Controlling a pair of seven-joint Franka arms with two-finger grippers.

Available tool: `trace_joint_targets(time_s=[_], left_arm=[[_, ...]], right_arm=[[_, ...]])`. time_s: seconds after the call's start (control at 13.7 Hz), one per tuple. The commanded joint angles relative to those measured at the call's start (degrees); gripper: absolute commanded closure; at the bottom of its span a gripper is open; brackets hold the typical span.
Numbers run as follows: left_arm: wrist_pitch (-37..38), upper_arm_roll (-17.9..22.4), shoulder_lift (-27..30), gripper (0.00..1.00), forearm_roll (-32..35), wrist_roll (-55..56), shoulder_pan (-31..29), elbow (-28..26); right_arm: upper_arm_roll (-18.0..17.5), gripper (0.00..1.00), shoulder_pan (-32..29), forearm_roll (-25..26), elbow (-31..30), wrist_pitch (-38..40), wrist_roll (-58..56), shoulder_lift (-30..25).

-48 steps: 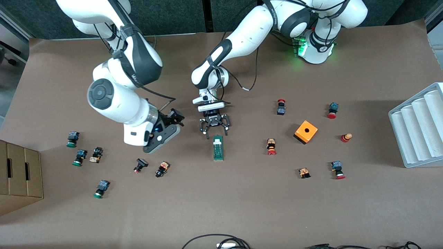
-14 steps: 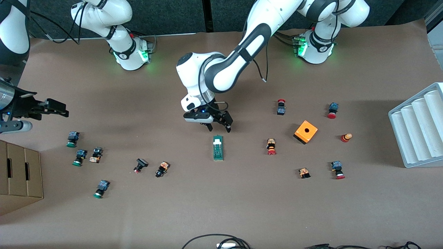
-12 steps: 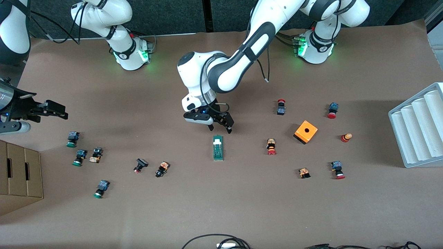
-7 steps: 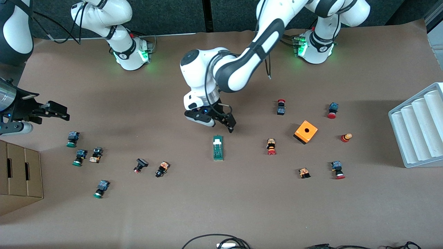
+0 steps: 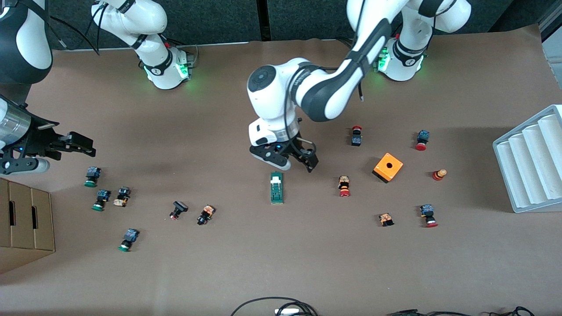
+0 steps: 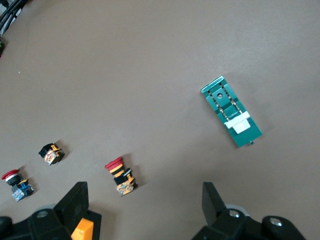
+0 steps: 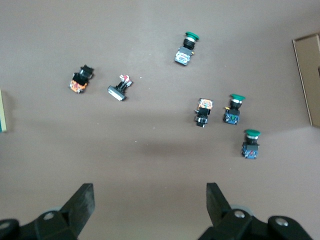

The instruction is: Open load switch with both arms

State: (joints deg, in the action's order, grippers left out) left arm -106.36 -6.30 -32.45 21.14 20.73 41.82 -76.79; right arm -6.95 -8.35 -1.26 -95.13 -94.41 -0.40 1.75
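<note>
Brown paper covers the table (image 5: 281, 263), and the load switch (image 5: 276, 188) lies flat near its middle, its white tab (image 5: 275, 179) at the end toward the robots' bases. High above the table, off to one side of the switch, hangs the left gripper (image 5: 298, 163), fingers spread and holding nothing. At the right arm's end of the table, the right gripper (image 5: 74, 145) hovers with fingers also spread wide, over bare paper near a cluster of green push buttons (image 5: 91, 176). A cardboard box (image 5: 24, 221) sits at that same end; its inside is hidden. A grey ridged tray (image 5: 529, 166) at the left arm's end holds nothing visible. An orange cube (image 5: 388, 167) stands among red push buttons (image 5: 344, 186).
</note>
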Motion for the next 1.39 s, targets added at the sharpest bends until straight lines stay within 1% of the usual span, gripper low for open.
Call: trace_joint_targets(time_s=[0.0, 0.07, 0.15, 0.29, 0.36, 0.44, 0.51, 0.66, 0.73, 0.8, 0.88, 0.95, 1.02, 1.09, 1.24, 1.31], left_arm=[[3.5, -8.0, 4.9, 0.00, -1.3, -3.0, -8.8, -3.3], [4.0, -9.0, 6.1, 0.00, -1.3, -3.9, -10.6, -3.9], [4.1, -9.0, 7.7, 0.00, -2.2, -4.6, -11.8, -4.9], [4.1, -9.3, 11.2, 0.00, -7.6, -4.7, -16.0, -6.3], [4.3, -10.3, 13.0, 0.00, -8.6, -4.8, -18.8, -6.7], [5.4, -10.8, 14.7, 0.00, -8.7, -5.0, -21.2, -7.4], [7.2, -11.2, 16.5, 0.00, -10.6, -6.0, -23.6, -7.7], [10.4, -11.0, 19.6, 0.00, -15.0, -11.6, -29.1, -7.8], [11.0, -10.7, 21.2, 0.00, -15.4, -12.9, -31.3, -8.8], [11.0, -10.2, 22.8, 0.00, -15.6, -13.3, -32.9, -9.6], [11.0, -8.0, 23.7, 0.00, -16.1, -13.7, -33.5, -10.0], [11.0, -5.3, 24.8, 0.00, -18.1, -15.6, -33.5, -10.9], [11.0, -2.9, 26.0, 0.00, -20.8, -18.7, -33.6, -12.1], [11.0, -0.8, 27.7, 0.00, -21.7, -22.4, -33.7, -14.2], [10.6, 0.0, 31.9, 0.00, -21.8, -25.0, -37.2, -18.9], [10.5, 0.3, 33.6, 0.00, -21.8, -25.0, -37.4, -20.5]], right_arm=[[-0.7, 0.00, -0.3, 1.0, -1.5, -1.4, 2.9, -1.0], [0.1, 0.00, 1.4, 1.0, -1.5, -1.5, 3.1, -1.0], [1.7, 0.00, 2.7, 0.9, -1.4, -1.5, 3.0, -0.9], [2.5, 0.00, 3.0, 0.6, -1.4, -1.5, 3.0, -0.8], [3.7, 0.00, 3.5, 0.4, -1.3, -1.4, 3.0, -0.9], [5.2, 0.00, 5.3, 0.3, -1.4, -1.5, 3.1, -0.9], [5.8, 0.00, 6.1, -0.2, -1.4, -2.4, 3.1, -0.8], [5.9, 0.00, 5.7, -2.4, -1.3, -3.1, 3.5, -1.6], [6.1, 0.00, 5.2, -3.1, -0.9, -2.4, 3.6, -1.8], [6.1, 0.00, 4.1, -3.8, 0.1, -0.7, 3.7, -1.3], [6.1, 0.00, 3.1, -4.0, 1.0, 0.2, 3.7, -0.9], [6.1, 0.00, 2.6, -4.0, 1.2, 0.2, 3.8, -0.8], [6.1, 0.00, 2.6, -4.0, 1.2, 0.1, 3.9, -0.7], [6.0, 0.00, 2.8, -3.9, 1.2, 0.1, 4.2, -0.4], [5.5, 0.00, 3.8, -3.2, 1.2, 0.0, 7.2, 0.7], [5.4, 0.00, 3.9, -3.2, 1.2, 0.0, 7.7, 0.8]])
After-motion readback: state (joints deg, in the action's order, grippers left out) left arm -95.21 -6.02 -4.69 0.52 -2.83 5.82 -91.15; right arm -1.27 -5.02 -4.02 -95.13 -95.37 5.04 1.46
